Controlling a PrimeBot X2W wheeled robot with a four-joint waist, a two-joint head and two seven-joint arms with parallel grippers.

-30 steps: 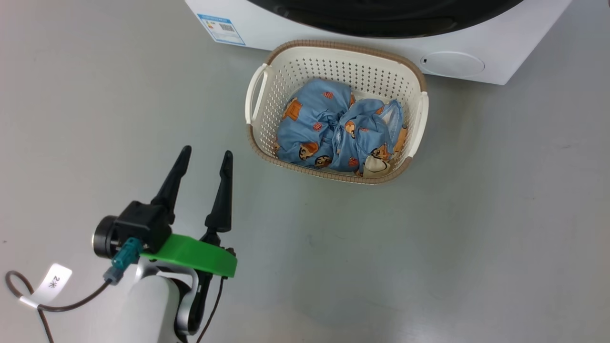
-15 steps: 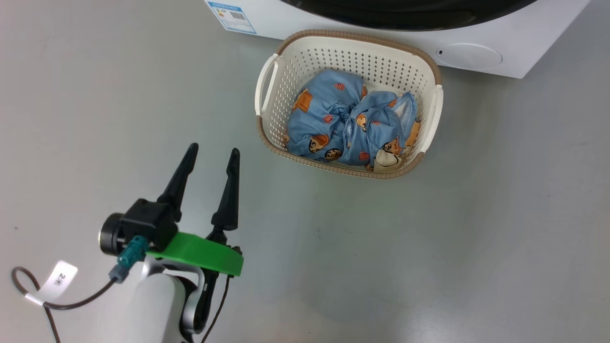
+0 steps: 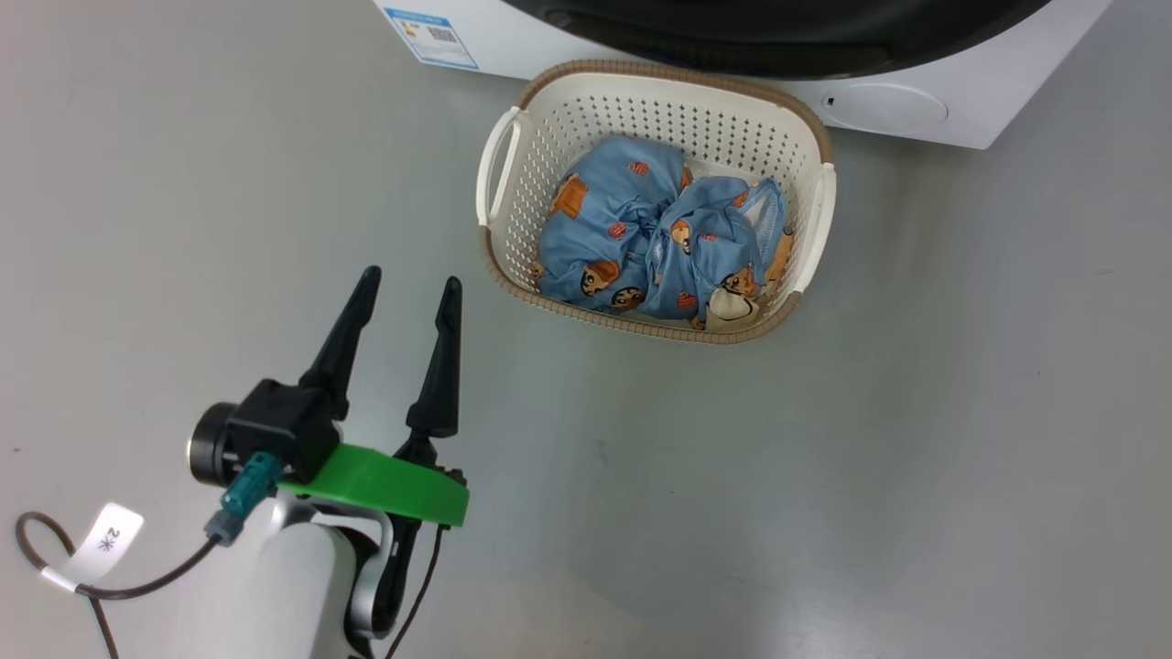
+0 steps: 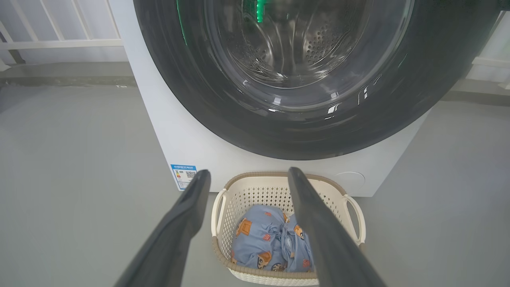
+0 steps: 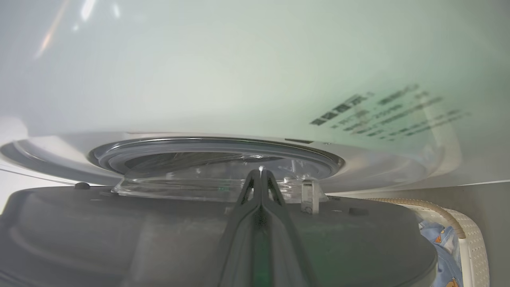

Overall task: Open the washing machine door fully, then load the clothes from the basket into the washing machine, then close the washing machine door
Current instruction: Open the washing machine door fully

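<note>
The washing machine (image 3: 1016, 91) is a white box at the top of the head view. Its door (image 3: 778, 41), a glossy black rim around clear glass (image 4: 287, 48), stands slightly ajar. My right gripper (image 5: 261, 171) is shut and sits in the gap between the door's grey inner face (image 5: 119, 231) and the white machine front (image 5: 239, 79), its tip at the clear glass bowl (image 5: 179, 187). The basket (image 3: 586, 110) stands on the floor before the machine, holding blue bear-print clothes (image 3: 641, 238) and a cream piece (image 3: 730, 307). My left gripper (image 3: 410, 276) hangs open and empty, left of the basket.
Grey floor (image 3: 916, 458) spreads left, right and in front of the basket. A blue label sticker (image 3: 432, 37) marks the machine's lower left corner. A white railing (image 4: 59, 40) runs behind the machine on the left. My left arm's cable and tag (image 3: 105, 540) trail at the lower left.
The head camera has shifted a little, so the whole picture moves. The basket, the clothes and my open left gripper hold their places relative to each other.
</note>
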